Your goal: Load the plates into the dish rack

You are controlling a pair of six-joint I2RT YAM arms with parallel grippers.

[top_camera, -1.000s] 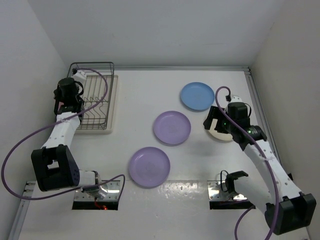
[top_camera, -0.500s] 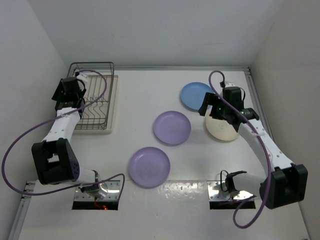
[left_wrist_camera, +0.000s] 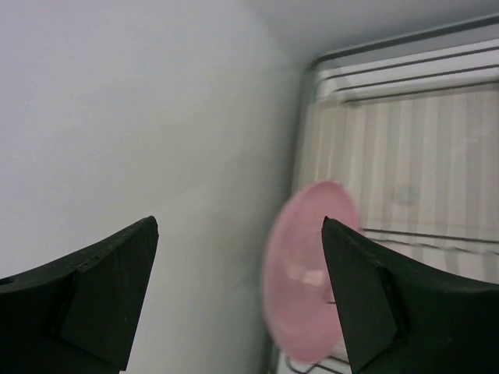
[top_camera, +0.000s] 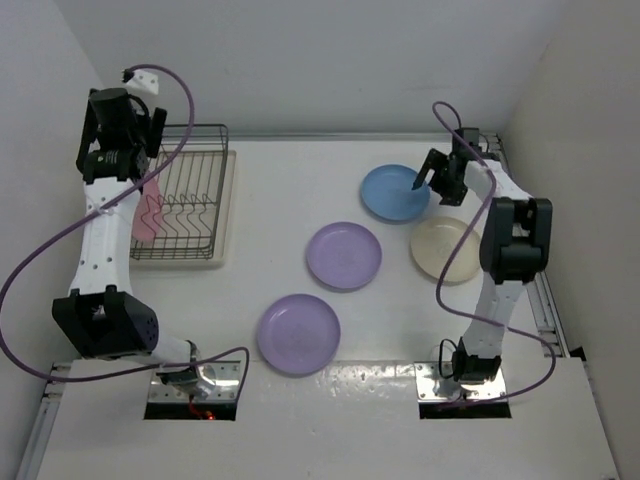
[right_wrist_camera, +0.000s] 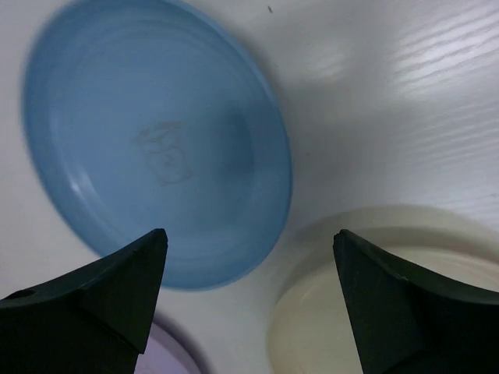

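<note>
The white table (top_camera: 290, 180) stretched out before me, and the dish rack (top_camera: 190, 195) sat at its ten o'clock corner on a cream drip tray (top_camera: 227, 215), close against the left wall. A pink plate (top_camera: 147, 215) stood on edge at the rack's nine o'clock side, tilted; whether it sat between the prongs I could not tell. Four more plates lay flat on the table. A blue plate (top_camera: 393, 192) lay at one o'clock and a cream plate (top_camera: 447, 250) at three o'clock, just beside it. One lilac plate (top_camera: 344, 255) lay at the centre and a second lilac plate (top_camera: 298, 333) at six o'clock. My left pincer (left_wrist_camera: 239, 226) hung high above the rack's left edge with its jaws spread wide and gripped nothing, the pink plate below in its gap. My right pincer (right_wrist_camera: 249, 234) hovered over the blue plate's three o'clock rim, jaws likewise wide apart and touching neither the blue plate nor the cream one.
</note>
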